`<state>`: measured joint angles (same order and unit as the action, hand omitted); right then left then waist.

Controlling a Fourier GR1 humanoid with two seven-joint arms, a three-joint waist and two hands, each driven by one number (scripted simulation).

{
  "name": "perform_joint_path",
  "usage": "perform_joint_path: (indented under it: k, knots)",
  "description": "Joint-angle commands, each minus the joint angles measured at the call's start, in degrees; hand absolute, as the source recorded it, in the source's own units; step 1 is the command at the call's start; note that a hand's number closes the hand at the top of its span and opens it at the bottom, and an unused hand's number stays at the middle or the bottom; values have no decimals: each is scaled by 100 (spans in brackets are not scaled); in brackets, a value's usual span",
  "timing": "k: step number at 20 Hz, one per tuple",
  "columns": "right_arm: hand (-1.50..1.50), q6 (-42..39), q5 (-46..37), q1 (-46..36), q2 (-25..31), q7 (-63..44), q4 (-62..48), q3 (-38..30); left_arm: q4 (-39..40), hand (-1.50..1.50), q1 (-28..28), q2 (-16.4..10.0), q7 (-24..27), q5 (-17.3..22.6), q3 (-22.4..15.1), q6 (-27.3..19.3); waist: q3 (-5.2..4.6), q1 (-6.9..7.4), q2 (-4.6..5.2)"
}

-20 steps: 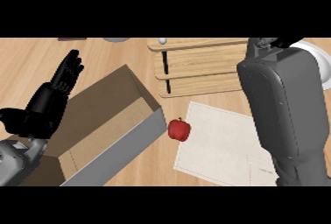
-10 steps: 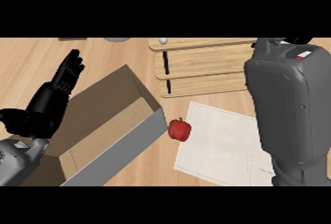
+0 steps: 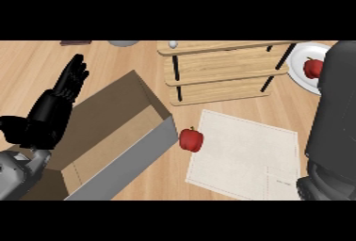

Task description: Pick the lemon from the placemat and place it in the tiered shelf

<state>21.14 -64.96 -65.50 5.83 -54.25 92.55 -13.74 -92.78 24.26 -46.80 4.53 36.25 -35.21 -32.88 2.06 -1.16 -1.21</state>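
Wood counter [image 3: 139, 66] | plate [image 3: 297, 77] holds red fruit [image 3: 313, 68] | left hand [image 3: 49, 115] fingers straight (resting by open box [image 3: 111, 127])

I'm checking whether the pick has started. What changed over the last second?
The right forearm swung toward the view's right edge, uncovering more of the placemat and a plate holding a red item; its robot hand has left the view. Nothing was taken hold of. The red fruit at the placemat's left edge, the tiered shelf, the cardboard box and the open left robot hand kept their places.
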Motion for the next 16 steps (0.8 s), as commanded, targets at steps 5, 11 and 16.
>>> perform_joint_path:
  k: [5,11,16]
  knots:
    - [-150,-1131,339,82,437,-1151,1051,-874,446,0,-602,401,142,114,-291,28,-212,-286,36]
    - [-150,-2399,1138,744,954,-1110,1780,-1415,323,0,-825,291,108,147,-357,-190,-202,-485,0]
    - [-150,-3271,1959,1412,1311,-840,2251,-1912,295,0,-972,258,252,250,-277,-212,-202,-564,27]
